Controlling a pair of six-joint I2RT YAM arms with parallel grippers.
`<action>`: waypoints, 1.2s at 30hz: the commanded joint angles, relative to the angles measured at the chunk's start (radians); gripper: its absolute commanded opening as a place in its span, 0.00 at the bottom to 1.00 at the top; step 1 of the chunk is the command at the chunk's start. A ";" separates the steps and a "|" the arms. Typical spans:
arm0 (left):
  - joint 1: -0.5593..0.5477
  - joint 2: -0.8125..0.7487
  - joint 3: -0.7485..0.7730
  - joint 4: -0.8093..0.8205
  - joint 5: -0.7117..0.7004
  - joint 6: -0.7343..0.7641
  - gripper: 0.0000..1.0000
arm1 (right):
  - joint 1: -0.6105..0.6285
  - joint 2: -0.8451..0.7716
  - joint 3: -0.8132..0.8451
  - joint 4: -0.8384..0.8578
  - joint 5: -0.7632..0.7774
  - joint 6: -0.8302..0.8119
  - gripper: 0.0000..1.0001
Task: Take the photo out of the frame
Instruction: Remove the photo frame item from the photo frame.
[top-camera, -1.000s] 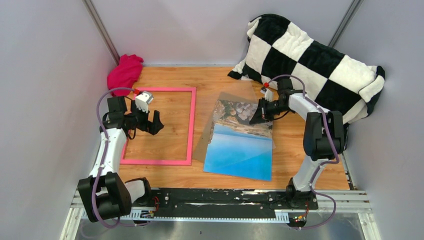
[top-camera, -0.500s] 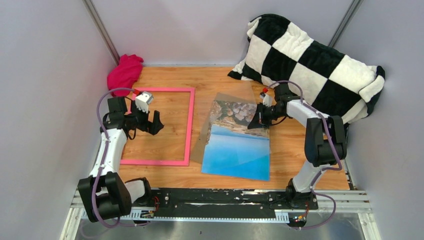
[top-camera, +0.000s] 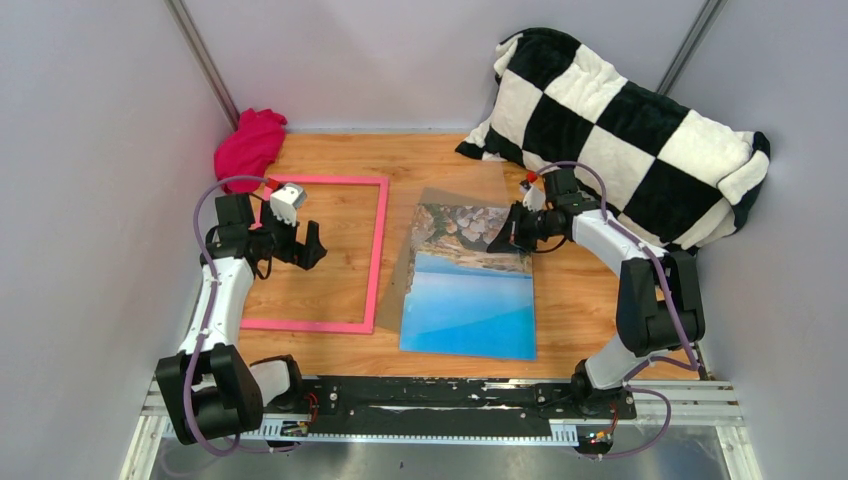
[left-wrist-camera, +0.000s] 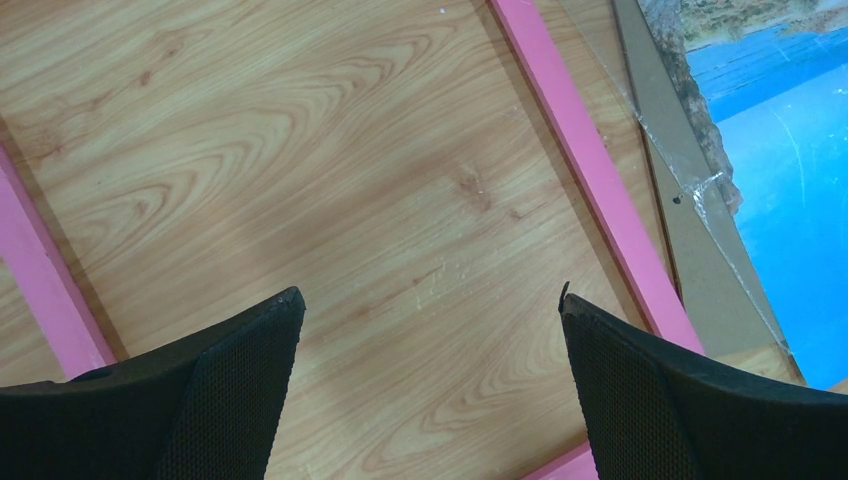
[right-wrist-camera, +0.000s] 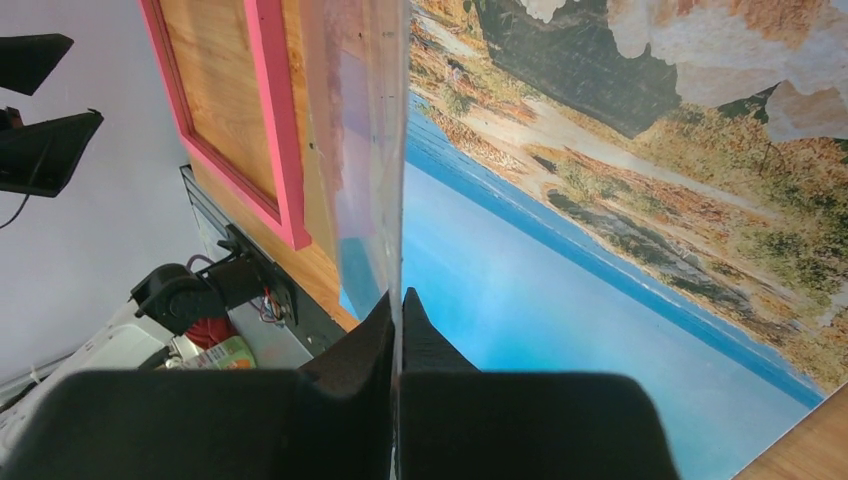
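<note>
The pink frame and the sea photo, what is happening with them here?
The frame lies empty on the table, with bare wood showing inside it. The photo is already out and lies flat to the frame's right, on a brown board. The right gripper is shut on the edge of a clear sheet over the photo. The left gripper hangs open above the inside of the frame, holding nothing.

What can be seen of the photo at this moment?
The photo is a large, thin, glossy print, with pale rocks and scrub at its far end and blue water nearer the arms. It lies flat, out of the pink frame and just right of it, resting on a brown board on the table. A clear sheet over its rocky end is pinched by the shut right gripper.
</note>
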 joint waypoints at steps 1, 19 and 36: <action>0.004 -0.020 -0.015 0.020 -0.011 0.001 1.00 | 0.014 -0.010 0.002 0.036 0.022 0.048 0.00; 0.004 -0.020 -0.023 0.028 -0.013 0.001 1.00 | 0.076 -0.029 0.021 0.053 0.129 0.064 0.00; 0.004 -0.028 -0.031 0.042 -0.022 0.002 1.00 | -0.008 -0.151 0.214 0.264 -0.066 0.403 0.00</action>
